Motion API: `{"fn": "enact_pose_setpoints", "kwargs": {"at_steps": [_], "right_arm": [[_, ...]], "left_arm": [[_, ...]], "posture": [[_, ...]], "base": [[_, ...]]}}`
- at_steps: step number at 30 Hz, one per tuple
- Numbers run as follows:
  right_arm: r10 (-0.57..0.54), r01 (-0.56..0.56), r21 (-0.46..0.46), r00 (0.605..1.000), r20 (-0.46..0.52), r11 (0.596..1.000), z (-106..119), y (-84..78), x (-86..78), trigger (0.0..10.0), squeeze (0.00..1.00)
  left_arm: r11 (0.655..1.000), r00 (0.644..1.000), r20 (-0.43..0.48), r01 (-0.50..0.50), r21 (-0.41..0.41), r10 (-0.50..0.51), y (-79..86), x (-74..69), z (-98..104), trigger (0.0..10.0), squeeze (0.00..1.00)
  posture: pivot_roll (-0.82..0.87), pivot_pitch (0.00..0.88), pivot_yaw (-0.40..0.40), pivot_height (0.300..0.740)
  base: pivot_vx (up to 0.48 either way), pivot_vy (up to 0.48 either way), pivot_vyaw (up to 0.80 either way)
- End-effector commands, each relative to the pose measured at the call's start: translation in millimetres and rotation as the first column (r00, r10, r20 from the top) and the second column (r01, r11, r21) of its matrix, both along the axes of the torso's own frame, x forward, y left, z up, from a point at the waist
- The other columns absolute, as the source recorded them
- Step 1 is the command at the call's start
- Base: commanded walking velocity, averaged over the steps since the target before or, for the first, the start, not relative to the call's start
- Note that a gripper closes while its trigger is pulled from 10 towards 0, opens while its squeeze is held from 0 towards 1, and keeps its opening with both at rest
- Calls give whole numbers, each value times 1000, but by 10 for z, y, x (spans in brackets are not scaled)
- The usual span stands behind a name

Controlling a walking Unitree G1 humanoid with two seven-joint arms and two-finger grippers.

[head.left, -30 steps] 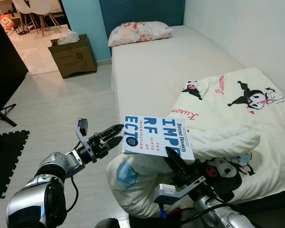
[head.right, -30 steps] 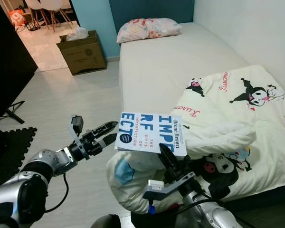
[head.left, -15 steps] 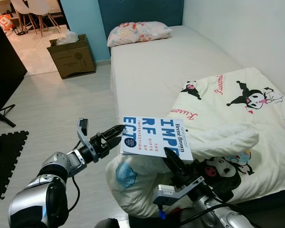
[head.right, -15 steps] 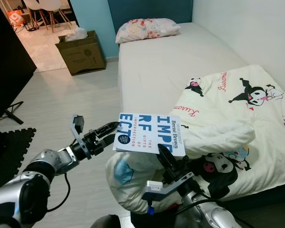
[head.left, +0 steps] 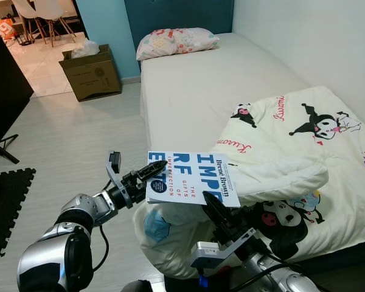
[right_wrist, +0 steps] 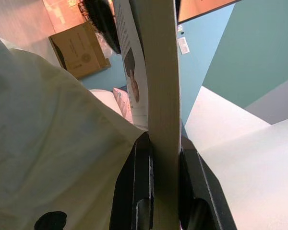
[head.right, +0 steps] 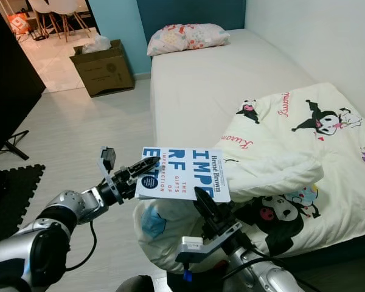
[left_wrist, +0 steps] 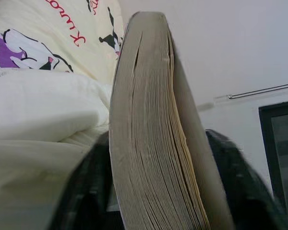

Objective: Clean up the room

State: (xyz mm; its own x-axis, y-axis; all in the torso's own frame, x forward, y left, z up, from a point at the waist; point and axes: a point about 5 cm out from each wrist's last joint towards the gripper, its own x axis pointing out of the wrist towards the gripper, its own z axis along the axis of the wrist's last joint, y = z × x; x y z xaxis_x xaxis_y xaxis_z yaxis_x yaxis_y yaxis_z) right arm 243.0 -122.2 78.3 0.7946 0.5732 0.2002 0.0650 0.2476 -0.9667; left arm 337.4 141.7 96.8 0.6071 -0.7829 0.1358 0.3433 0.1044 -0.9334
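Left end effector (head.left: pixel 160 170): fingers now straddle the left edge of the book (head.left: pixel 191 178); a second ago the tips were just short of that edge, with floor showing between. In the left wrist view the page block (left_wrist: pixel 149 143) sits between the two black fingers (left_wrist: pixel 84 191), overlapping both in view; they are apart around the book, not yet pressing it.

Right end effector (head.left: pixel 212 204): clamped on the near edge of the book, both fingers (right_wrist: pixel 137 191) flat against the covers in the right wrist view. This grip is unchanged and carries the book.

Book: held roughly level, cover up, above the front corner of the bed (head.left: pixel 188 85), over the bunched duvet (head.left: pixel 280 158) and not resting on it. It sits a little further left than a second ago, toward the left arm.

Judgement: this looks like a hand-over, right to left, at the stage just before the left closes. Risk: the right letting go before the left has grip would drop the book onto the duvet or floor (head.left: pixel 61 134).

Beyond the bed: pillow (head.left: pixel 176 41) at its head, cardboard box (head.left: pixel 92 73) on the floor beside its head end.
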Motion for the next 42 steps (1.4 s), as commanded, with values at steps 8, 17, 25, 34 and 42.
{"fn": "enact_pose_setpoints", "kwargs": {"at_steps": [8, 17, 25, 34, 42], "right_arm": [[24, -24, 6, 1000, 17, 1000, 24, 53, 36, 0, 322], [-94, 96, -42, 994, 48, 995, 67, -199, 219, 0, 306], [-291, 392, 271, 892, -347, 879, -134, -407, 388, 10000, 1000], [-369, 640, 470, 751, -547, 607, -222, -636, 482, 10000, 1000], [-229, 825, 546, 565, -793, 148, -467, -975, 390, 10000, 0]], "left_arm": [[1000, 1000, 11, 18, 8, -18, 52, -22, -3, 0, 0], [999, 1000, -1, 31, 31, -31, 132, -80, -69, 0, 0], [1000, 1000, -22, -5, 29, 6, 96, -119, -170, 0, 0], [992, 991, -43, -130, 3, 130, 98, -112, -249, 0, 0], [885, 884, -41, -466, -7, 465, 549, 23, -152, 0, 0]], "posture": [[-86, 99, 135, 600], [-80, 88, 141, 600], [-84, 65, 129, 600], [-93, 39, 114, 600], [-105, 14, 106, 600]], "base": [[0, 0, 0], [0, 0, 0], [0, 0, 0], [0, 0, 0], [0, 0, 0]]}}
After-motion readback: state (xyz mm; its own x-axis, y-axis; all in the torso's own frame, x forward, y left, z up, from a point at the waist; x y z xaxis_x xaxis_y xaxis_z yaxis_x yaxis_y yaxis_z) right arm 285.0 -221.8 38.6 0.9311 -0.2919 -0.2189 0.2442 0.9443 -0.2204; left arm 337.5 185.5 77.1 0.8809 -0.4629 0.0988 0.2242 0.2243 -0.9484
